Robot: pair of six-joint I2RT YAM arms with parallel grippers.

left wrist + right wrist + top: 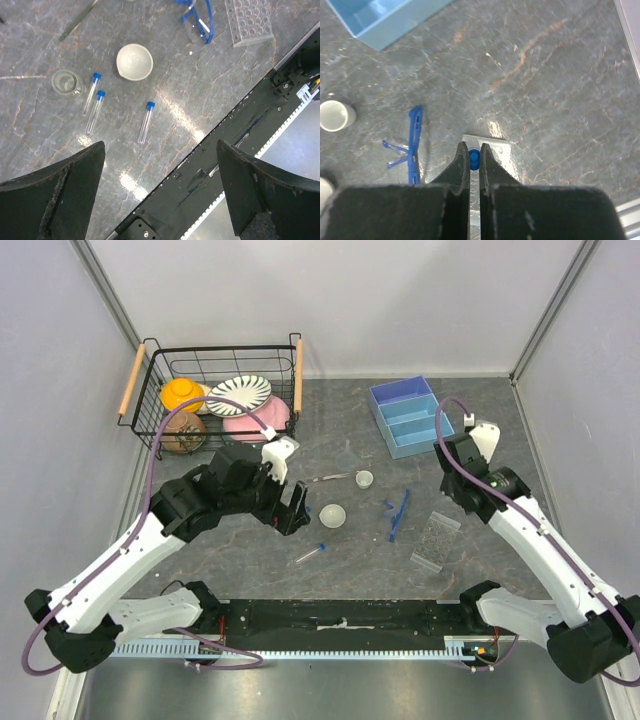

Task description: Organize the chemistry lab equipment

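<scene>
Meanwhile, the right arm reaches forward with its wrist tipped down, the right gripper (pixel 474 150) pinched almost closed on a blue-capped tube (pixel 474 159) over the tube rack (pixel 502 155). The left arm bends inward, and the left gripper (pixel 160 150) gapes wide and empty above three loose tubes (pixel 145 122) lying on the bench (pixel 210 85).

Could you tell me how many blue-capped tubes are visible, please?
4: three clear blue-capped tubes lie near the white dome-shaped dish; one is pinched in the right hand. Others may be hidden.
</scene>
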